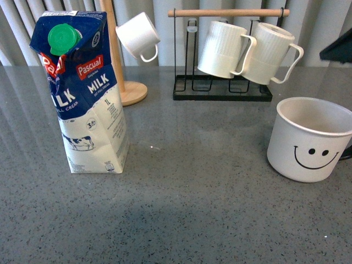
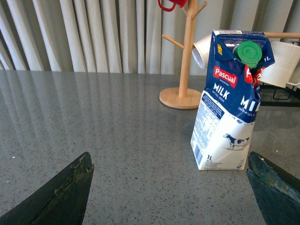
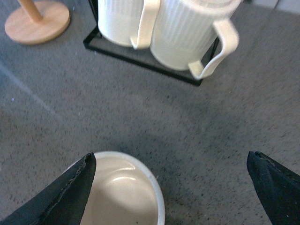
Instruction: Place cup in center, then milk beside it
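Note:
The milk (image 1: 88,93), a tall blue-and-white Pascual carton with a green cap, stands upright at the left of the grey table. The cup (image 1: 311,140), a wide white mug with a black smiley face, stands at the right edge. Only the tip of my right gripper shows in the front view. In the left wrist view my left gripper (image 2: 171,187) is open and empty, with the milk (image 2: 229,103) ahead, nearer one finger and apart from it. In the right wrist view my right gripper (image 3: 171,187) is open and empty above the table. The cup's rim (image 3: 122,192) lies below it, beside one finger.
A wooden mug tree (image 1: 124,82) holding a small plain white cup (image 1: 137,36) stands behind the milk. A black rack (image 1: 223,91) with two ribbed cream mugs (image 1: 223,49) stands at the back centre. Bare grey table (image 1: 192,192) lies between milk and cup.

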